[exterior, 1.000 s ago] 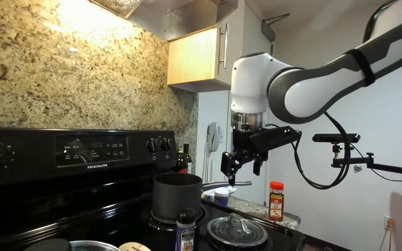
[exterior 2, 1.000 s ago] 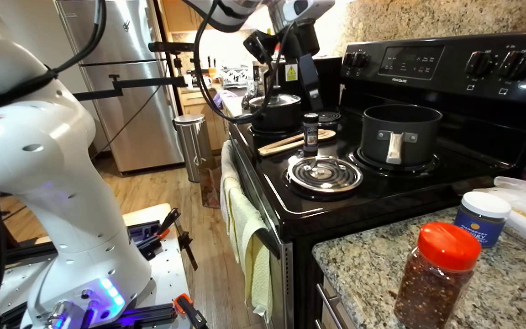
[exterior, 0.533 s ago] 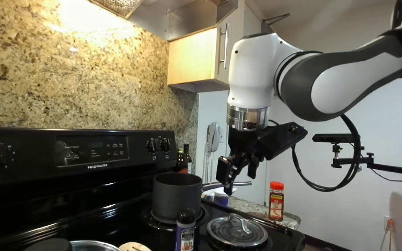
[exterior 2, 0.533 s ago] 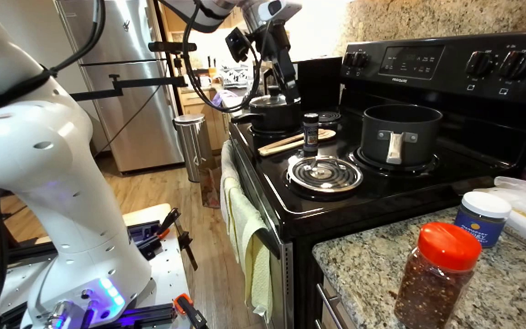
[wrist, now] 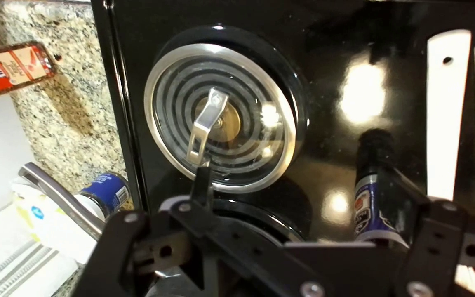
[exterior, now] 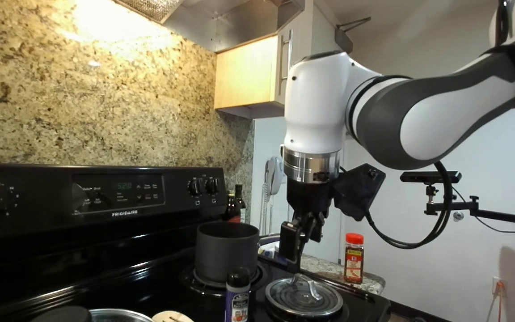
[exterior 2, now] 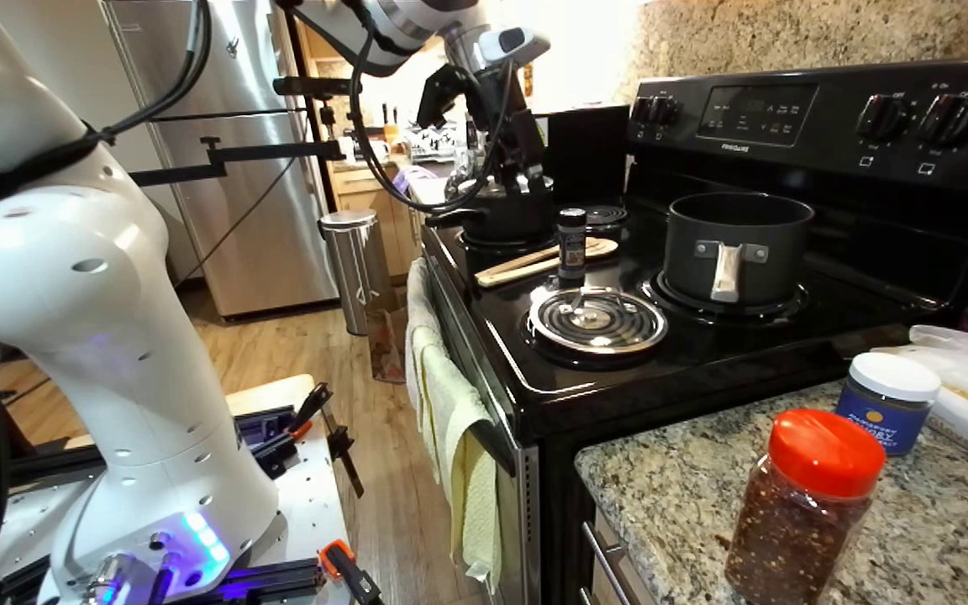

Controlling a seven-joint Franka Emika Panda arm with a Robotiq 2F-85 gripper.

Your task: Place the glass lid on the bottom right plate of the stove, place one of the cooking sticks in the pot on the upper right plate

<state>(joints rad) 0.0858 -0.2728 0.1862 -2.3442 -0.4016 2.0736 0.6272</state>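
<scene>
While the dark pot (exterior 2: 770, 273) stands upright on the rear burner (exterior 2: 702, 312), right of centre in an exterior view, its bottom is hidden, so contents can't be told. Lidded pot (exterior 2: 526, 223), upper middle of an exterior view, partly behind the gripper (wrist: 297, 169); inside not visible. Red-capped jar (exterior 2: 824, 458), lower right, holds dark red flakes (exterior 2: 791, 538); blue jar (exterior 2: 887, 416) just behind it, contents unclear. Dark spice bottle (exterior 2: 571, 244) upright, just above frame centre.

Glass lid (wrist: 221, 119) lies on the front burner (wrist: 276, 68), upper middle of the wrist view, burner showing through the glass, metal handle (wrist: 210, 115) on top. Pale cooking sticks (wrist: 445, 119) side by side on the black stove (exterior 2: 870, 307), right edge of the wrist view. Granite counter (exterior 2: 677, 487) lower right of an exterior view, towels (exterior 2: 455, 403) down the stove front, lower middle, fridge (exterior 2: 291, 244) upper left; wall phone (exterior: 276, 172) near centre in an exterior view.

Gripper jaws spread wide, gripping nothing; one fingertip (wrist: 203, 185) overlaps the metal handle in the wrist view, yet an exterior view shows it apart from the lid. Versus a second ago: gripper lower in an exterior view, black box (exterior: 359, 192) at its side turned; lid, dark pot, sticks in the same spots
</scene>
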